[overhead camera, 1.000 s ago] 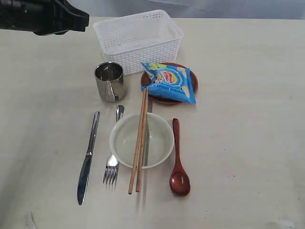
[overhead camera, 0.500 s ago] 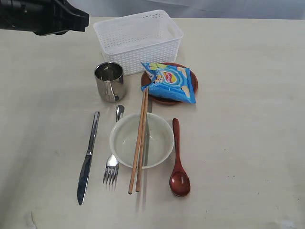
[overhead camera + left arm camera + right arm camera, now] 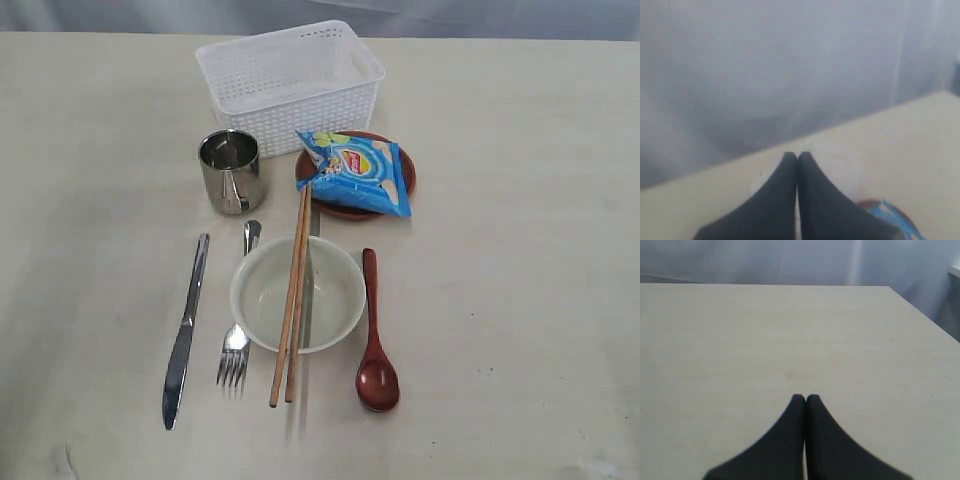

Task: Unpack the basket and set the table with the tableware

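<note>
The white basket (image 3: 290, 80) stands empty at the back of the table (image 3: 520, 250). In front of it are the steel cup (image 3: 230, 170) and the brown plate (image 3: 405, 178). The cream bowl (image 3: 265, 295) sits in the middle with two chopsticks (image 3: 293, 300) laid across it. Knife (image 3: 186, 330) and fork (image 3: 238, 330) lie left of the bowl, the wooden spoon (image 3: 375, 345) right of it. Neither arm shows in the exterior view. My left gripper (image 3: 797, 155) is shut and empty, with the plate's edge (image 3: 867, 203) beside it. My right gripper (image 3: 805, 397) is shut and empty over bare table (image 3: 740, 340).
A blue chip bag (image 3: 355, 172) lies on the plate and shows in the left wrist view as a blue corner (image 3: 892, 215). Bare tabletop stretches to the right of the spoon and to the left of the knife.
The left arm, which filled the exterior view's top left corner, has drawn out of that view. Nothing on the table has moved.
</note>
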Tool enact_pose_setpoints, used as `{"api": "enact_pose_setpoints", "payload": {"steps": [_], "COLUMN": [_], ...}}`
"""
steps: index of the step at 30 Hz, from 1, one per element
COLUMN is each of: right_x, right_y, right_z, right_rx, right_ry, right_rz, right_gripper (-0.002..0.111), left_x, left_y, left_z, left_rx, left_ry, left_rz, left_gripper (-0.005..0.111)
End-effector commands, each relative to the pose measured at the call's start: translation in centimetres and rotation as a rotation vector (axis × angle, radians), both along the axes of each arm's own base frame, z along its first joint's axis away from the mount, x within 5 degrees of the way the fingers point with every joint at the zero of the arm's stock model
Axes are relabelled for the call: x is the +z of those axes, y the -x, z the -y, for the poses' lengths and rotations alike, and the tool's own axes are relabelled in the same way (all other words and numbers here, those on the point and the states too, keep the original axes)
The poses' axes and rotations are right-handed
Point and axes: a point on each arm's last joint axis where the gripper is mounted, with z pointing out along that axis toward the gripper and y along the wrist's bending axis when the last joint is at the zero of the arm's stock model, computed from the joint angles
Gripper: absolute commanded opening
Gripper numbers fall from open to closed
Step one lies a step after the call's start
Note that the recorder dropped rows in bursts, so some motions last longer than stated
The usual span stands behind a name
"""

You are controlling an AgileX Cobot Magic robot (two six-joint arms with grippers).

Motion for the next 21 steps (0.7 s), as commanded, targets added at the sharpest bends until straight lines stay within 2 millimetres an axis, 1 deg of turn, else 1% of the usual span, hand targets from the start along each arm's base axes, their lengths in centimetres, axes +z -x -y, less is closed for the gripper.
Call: {"api": "enact_pose_setpoints", "payload": {"steps": [1,4,7,10,13,14,16,18,20,21], "right_x": [-0.1,-0.1,-0.1,-0.1,-0.1,-0.1,-0.1,-0.1,-0.1,-0.1], "right_y": [0.0,0.0,0.0,0.0,0.0,0.0,0.0,0.0,0.0,0.0], "right_z": [0.0,0.0,0.0,0.0,0.0,0.0,0.0,0.0,0.0,0.0], "right_rx": [-0.005,-0.005,-0.005,-0.006,-0.006,-0.006,-0.006,-0.006,-0.006,-0.006], "right_ry": [0.009,0.009,0.009,0.004,0.004,0.004,0.004,0.004,0.004,0.004], "right_rz": [0.003,0.003,0.003,0.004,0.004,0.004,0.004,0.004,0.004,0.004], "right_gripper": [0.000,0.000,0.000,0.000,0.000,0.000,0.000,0.000,0.000,0.000], "left_x": [1.8,2.1,1.7,1.3,1.0,0.8,0.1,-0.7,-1.5,-1.8], "left_y": [6.7,10.5,13.0,14.5,14.9,14.9,14.8,14.6,14.3,14.3], "left_z": [-0.6,-0.2,0.1,0.3,0.6,0.7,0.5,-0.2,-1.2,-1.8], "left_rx": [0.078,0.072,0.068,0.062,0.031,0.016,0.042,0.121,0.241,0.303], "left_ry": [0.079,0.069,0.064,0.063,0.054,0.046,0.026,0.027,0.066,0.052], "left_rz": [0.169,0.281,0.353,0.395,0.386,0.365,0.291,0.201,0.119,0.098], "left_gripper": [0.000,0.000,0.000,0.000,0.000,0.000,0.000,0.000,0.000,0.000]}}
